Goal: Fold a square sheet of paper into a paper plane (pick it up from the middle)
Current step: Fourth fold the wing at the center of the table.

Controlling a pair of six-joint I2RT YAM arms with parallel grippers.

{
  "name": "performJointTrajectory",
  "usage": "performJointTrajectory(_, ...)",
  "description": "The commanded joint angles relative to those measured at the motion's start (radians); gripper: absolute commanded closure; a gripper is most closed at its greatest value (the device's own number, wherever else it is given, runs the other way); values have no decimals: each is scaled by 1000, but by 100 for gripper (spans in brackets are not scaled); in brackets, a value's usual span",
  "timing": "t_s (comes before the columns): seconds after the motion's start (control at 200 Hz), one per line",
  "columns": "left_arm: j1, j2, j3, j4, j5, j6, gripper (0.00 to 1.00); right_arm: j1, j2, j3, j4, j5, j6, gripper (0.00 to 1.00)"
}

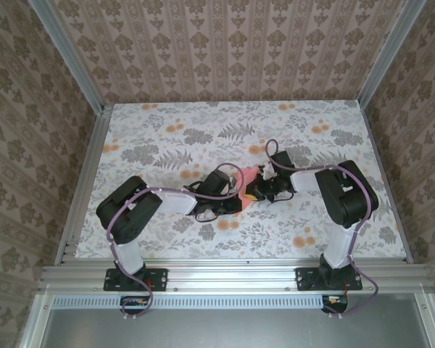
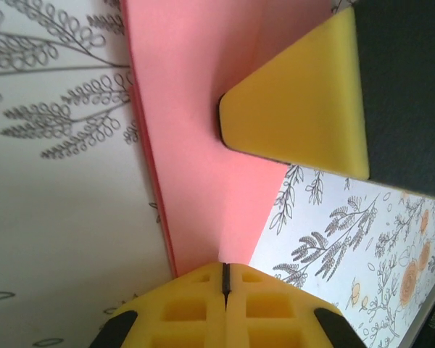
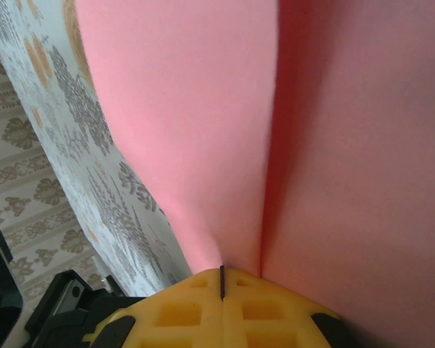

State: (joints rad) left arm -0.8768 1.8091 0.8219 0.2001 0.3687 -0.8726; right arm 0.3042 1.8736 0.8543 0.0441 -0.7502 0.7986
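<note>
Both arms meet at the middle of the counter (image 1: 159, 138), with the paper (image 1: 248, 178) caught between them. The left arm (image 1: 167, 199) reaches in from 8 o'clock and the right arm (image 1: 308, 177) from 3 o'clock. The left jaws are pinched shut on the paper where it narrows to a tip. The right jaws are closed on it too, at a bend or crease running away from them. The two opposed grips probably keep the sheet taut so a fold can be set. In the left wrist view, a yellow finger (image 2: 304, 109) of the right jaws lies against the pink face. From above the paper shows as a narrow strip, with its long axis roughly 1 to 7 o'clock. I cannot tell which end leads.
</note>
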Motion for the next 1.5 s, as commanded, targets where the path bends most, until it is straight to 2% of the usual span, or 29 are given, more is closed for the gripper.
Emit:
performJointTrajectory(0.0, -4, 21, -69, -182, -1, -8, 100, -84, 66, 43, -19, 190, -33, 95)
performJointTrajectory(0.365, -2, 47, -61, -195, 12, -3, 100, -117, 112, 159, -76, 285, -66, 93)
performJointTrajectory(0.91, -5, 56, -35, -238, 21, 17, 100, -154, 171, 296, -51, 274, -21, 92)
performJointTrajectory(1.075, 2, -26, -1, -225, 2, 23, 100, -145, 144, 226, -23, 219, 7, 92)
performJointTrajectory(1.205, 13, -77, 41, -154, -31, 13, 91, -109, 102, 122, 26, 176, 46, 91)
performJointTrajectory(1.37, 21, -64, 83, -27, -79, -17, 87, -34, 34, -5, 70, 162, 105, 92)
performJointTrajectory(1.495, 27, -23, 116, -20, -87, -19, 86, 13, -18, -72, 97, 153, 147, 92)
